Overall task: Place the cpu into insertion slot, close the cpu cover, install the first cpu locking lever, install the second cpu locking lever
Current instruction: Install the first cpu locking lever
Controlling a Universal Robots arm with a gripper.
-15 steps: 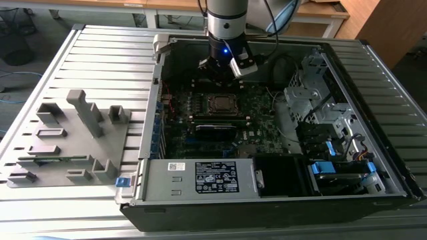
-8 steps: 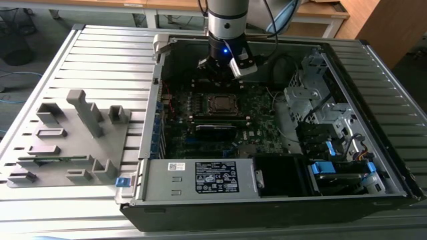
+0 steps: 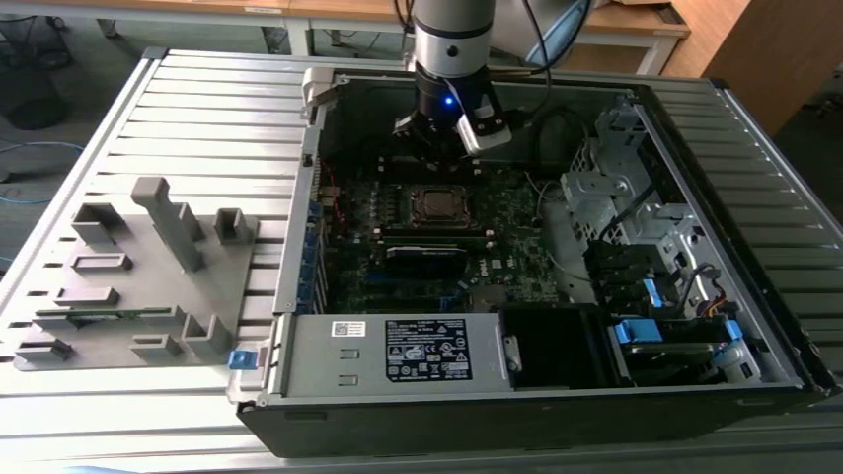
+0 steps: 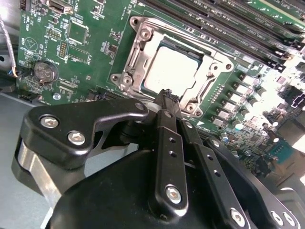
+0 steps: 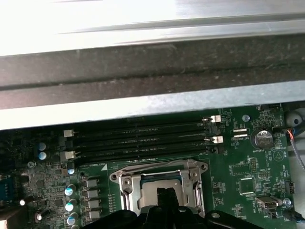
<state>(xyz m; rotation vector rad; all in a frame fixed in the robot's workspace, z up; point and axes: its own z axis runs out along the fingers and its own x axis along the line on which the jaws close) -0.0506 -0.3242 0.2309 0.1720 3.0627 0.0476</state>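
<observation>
Jaws pressed together, nothing pinched: the gripper (image 4: 167, 98) is seen poised just above the cpu (image 4: 169, 71), which is seated in the insertion slot (image 5: 159, 183) with the cpu cover (image 4: 131, 62) laid flat around it. Memory slots (image 5: 143, 140) are seen just beside the socket. A coin battery (image 4: 44, 71) is mounted nearby. A grey parts tray (image 3: 132, 286) is set on the bench (image 3: 211, 109), outside the computer case (image 3: 527, 405).

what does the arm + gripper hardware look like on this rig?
Silver-grey cylindrical arm with a black wrist section carrying a lit blue light and a pale grey box on its side. The gripper is matte black: slim bar fingers with small holes, curved linkage plates, silver hex screws. Black cables trail behind.
</observation>
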